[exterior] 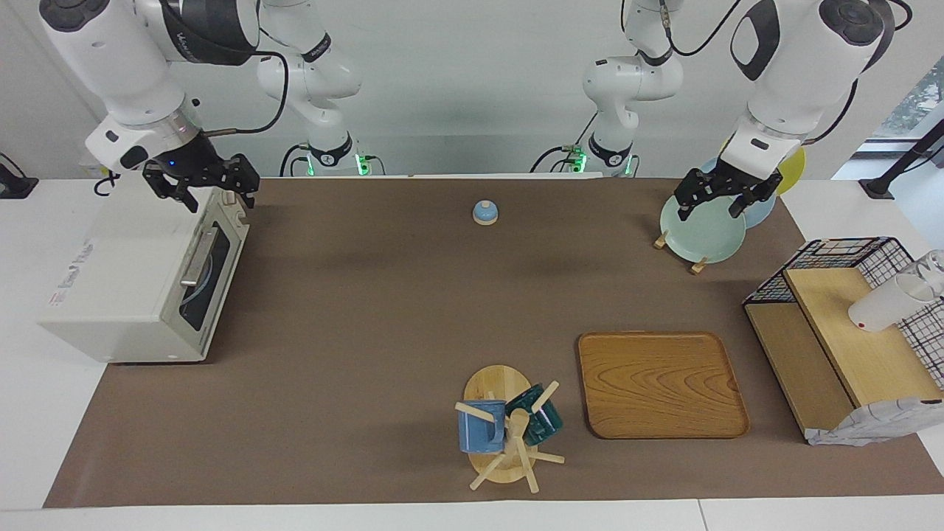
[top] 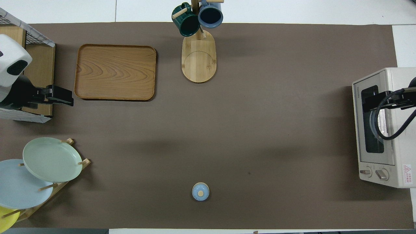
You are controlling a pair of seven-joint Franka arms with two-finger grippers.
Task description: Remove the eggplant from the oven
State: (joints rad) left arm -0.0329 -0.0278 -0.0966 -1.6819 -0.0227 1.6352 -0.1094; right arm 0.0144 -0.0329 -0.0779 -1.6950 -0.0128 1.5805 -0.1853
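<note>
The cream-white oven (exterior: 125,273) stands at the right arm's end of the table with its glass door (exterior: 206,269) shut. It also shows in the overhead view (top: 401,149). The eggplant is hidden; only a pale plate rim shows through the window. My right gripper (exterior: 210,193) is open and empty, and hovers just over the oven's top edge above the door, at the end nearer the robots. In the overhead view the right gripper (top: 370,100) covers the door window. My left gripper (exterior: 714,210) is open and empty, and waits near the plate rack.
A plate rack with a green plate (exterior: 700,232) stands at the left arm's end. A wire basket with a wooden shelf (exterior: 848,332), a wooden tray (exterior: 660,383) and a mug tree (exterior: 509,428) lie farther from the robots. A small blue knobbed lid (exterior: 484,212) lies near the robots.
</note>
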